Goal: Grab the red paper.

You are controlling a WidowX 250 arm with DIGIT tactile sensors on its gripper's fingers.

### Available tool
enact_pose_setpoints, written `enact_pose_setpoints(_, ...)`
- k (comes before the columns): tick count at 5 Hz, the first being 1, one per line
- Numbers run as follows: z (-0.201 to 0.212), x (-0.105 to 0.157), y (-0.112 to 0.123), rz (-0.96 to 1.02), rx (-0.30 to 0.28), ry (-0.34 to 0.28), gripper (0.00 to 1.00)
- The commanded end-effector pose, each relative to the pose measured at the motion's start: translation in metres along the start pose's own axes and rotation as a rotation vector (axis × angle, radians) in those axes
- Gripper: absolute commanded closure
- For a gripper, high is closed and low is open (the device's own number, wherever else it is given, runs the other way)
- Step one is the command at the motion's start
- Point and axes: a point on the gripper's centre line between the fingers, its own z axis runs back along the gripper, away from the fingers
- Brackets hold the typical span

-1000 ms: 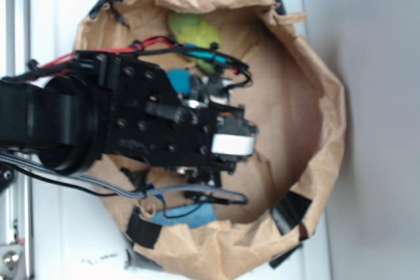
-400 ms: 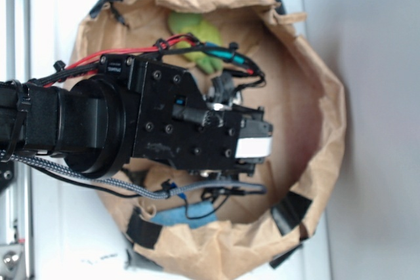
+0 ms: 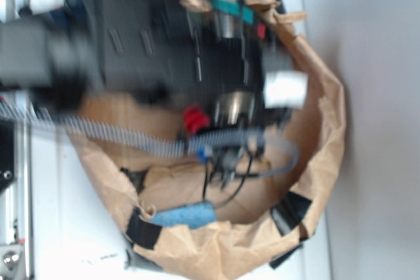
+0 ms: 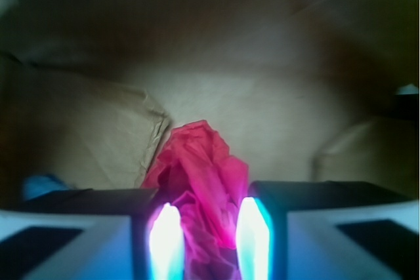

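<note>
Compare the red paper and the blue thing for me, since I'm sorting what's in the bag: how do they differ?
The red paper is bright red and crumpled into folds; the blue thing is pale blue and lies flat and long. The red paper sits between the fingers of the pincer; the blue thing lies apart, by the wall of the bag. Both are inside the bag.

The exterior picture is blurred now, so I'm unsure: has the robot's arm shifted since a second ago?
Yes. Against the brown paper bag, the arm has swung toward the bag's top rim, and the pincer grips the red paper.
</note>
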Motion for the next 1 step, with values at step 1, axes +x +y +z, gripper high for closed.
enact_pose_setpoints(1,0.0639,0.0078,0.019,0.017,-0.004,-0.076,1.0)
